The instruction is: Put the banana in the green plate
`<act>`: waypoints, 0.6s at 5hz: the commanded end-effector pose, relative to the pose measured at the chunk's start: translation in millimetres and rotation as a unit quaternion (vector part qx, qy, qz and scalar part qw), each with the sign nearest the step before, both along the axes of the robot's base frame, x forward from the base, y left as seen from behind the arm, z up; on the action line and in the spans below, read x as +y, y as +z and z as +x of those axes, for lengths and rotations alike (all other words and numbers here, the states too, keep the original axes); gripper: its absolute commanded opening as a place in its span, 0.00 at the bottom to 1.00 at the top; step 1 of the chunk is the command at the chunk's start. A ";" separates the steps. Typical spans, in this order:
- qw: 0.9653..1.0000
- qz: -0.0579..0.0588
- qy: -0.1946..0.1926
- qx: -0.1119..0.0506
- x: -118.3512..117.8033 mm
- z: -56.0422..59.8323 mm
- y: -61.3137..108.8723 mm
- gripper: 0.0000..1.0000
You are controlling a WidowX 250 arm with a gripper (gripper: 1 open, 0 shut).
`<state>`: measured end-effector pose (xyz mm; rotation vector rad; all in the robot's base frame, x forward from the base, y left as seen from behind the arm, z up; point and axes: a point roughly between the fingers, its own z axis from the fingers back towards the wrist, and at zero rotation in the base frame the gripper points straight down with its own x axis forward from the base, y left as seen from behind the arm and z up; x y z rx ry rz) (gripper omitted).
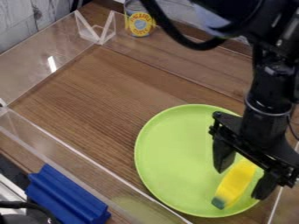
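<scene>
The banana (239, 185) lies on the right near part of the green plate (176, 157), inside its rim. The gripper (247, 173) hangs right over it, pointing down, with its two black fingers (223, 156) spread wide on each side of the banana, not pinching it. The plate sits on a wooden table (105, 87). A blue object (65, 199) is at the near left, and a yellow-labelled round container (140, 24) stands far behind.

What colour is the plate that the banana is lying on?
Lime green plate, seen in the only camera view, with the yellow banana lying on it.
</scene>
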<state>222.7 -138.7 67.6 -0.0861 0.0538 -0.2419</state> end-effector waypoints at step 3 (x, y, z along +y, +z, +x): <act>1.000 -0.013 -0.011 -0.026 -0.4 7.1 2.2 1.00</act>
